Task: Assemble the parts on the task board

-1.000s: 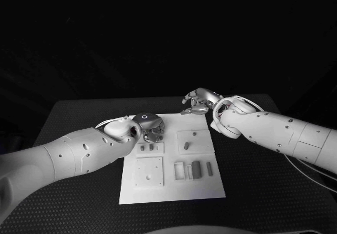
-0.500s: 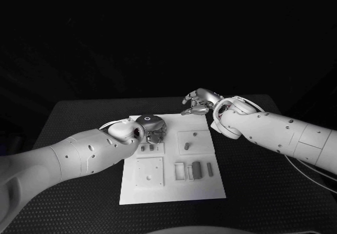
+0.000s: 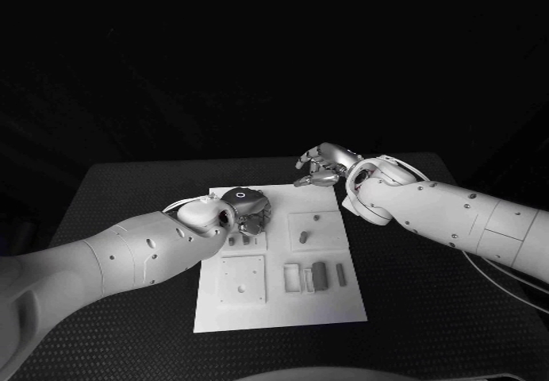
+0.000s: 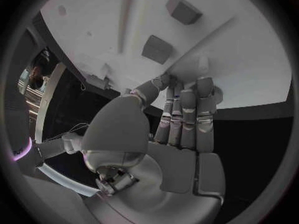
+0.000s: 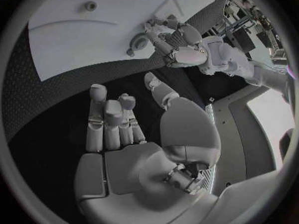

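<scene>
Head view: the task board [image 3: 280, 294] lies in the middle of the black desk [image 3: 114, 206]. The left hand [image 3: 243, 208] touches the board's far left corner with its fingers curled downward; whether they pinch anything cannot be told. The right hand [image 3: 324, 165] hangs just past the board's far right corner, fingers loosely bent, holding nothing. Small parts [image 3: 320, 275] sit in recesses near the board's right side. No writing is legible.

Left wrist view: the left hand's fingers [image 4: 187, 109] lie together, tips touching the board [image 4: 249, 59], beside two raised parts [image 4: 157, 49].

Right wrist view: the right hand [image 5: 134, 134] is spread and empty over the desk [image 5: 50, 104].
</scene>
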Controlling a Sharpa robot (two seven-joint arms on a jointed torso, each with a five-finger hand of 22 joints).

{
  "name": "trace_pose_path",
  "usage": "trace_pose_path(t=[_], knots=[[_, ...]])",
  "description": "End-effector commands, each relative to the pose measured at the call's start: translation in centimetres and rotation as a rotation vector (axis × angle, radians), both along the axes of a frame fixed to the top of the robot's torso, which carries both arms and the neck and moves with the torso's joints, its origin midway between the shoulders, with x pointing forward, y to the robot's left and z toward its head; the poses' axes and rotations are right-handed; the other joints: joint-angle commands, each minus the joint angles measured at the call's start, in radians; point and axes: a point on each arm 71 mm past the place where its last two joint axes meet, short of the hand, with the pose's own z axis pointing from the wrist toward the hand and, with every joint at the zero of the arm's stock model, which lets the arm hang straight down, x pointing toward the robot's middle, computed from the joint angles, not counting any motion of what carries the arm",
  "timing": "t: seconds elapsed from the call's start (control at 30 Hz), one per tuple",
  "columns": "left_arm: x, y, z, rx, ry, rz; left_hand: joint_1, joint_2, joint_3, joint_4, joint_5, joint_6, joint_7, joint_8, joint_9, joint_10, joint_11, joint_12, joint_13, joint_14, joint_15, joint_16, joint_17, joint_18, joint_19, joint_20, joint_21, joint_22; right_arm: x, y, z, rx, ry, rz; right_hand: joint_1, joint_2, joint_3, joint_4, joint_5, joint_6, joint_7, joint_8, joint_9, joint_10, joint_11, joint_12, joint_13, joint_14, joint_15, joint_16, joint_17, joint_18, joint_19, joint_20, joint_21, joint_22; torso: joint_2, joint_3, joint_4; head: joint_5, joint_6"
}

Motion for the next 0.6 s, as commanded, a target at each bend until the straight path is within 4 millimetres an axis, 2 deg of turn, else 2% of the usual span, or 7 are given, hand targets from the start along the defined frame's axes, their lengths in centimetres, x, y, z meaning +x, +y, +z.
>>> trace_pose_path(t=[0.03,0.6], knots=[[-0.09,0.05,-0.38,0.025,0.007,-0.001,-0.001,0.008,0.004,0.001,0.002,0.006,0.002,0.003,-0.001,0.006,0.000,0.002,0.001,0.001,-0.005,0.005,0.001,0.100,0.004,-0.004,0.004,0.018,-0.05,0.13,0.01,0.001,-0.001,0.007,-0.009,0.004,0.000,0.004,-0.002,-0.002,0.009,0.004,-0.001,-0.006,-0.001,0.004,-0.001,-0.005,0.001,-0.003,-0.001,0.030,0.000,-0.008,-0.004,0.017,0.000,-0.0004,0.0007,-0.001,-0.001],[0.16,0.16,-0.43,0.038,0.000,0.005,-0.005,0.025,0.008,0.007,0.002,0.019,0.001,0.011,-0.003,0.025,-0.009,0.006,0.015,0.014,-0.014,0.019,0.005,0.099,0.018,-0.012,0.016,0.022,-0.03,0.23,0.00,0.002,0.000,0.009,-0.010,0.004,0.000,0.005,-0.002,-0.001,0.009,0.004,-0.001,-0.006,-0.001,0.005,-0.002,-0.005,0.001,-0.003,-0.001,0.030,0.000,-0.008,-0.004,0.017,0.000,-0.0002,0.0006,-0.002,-0.004]])
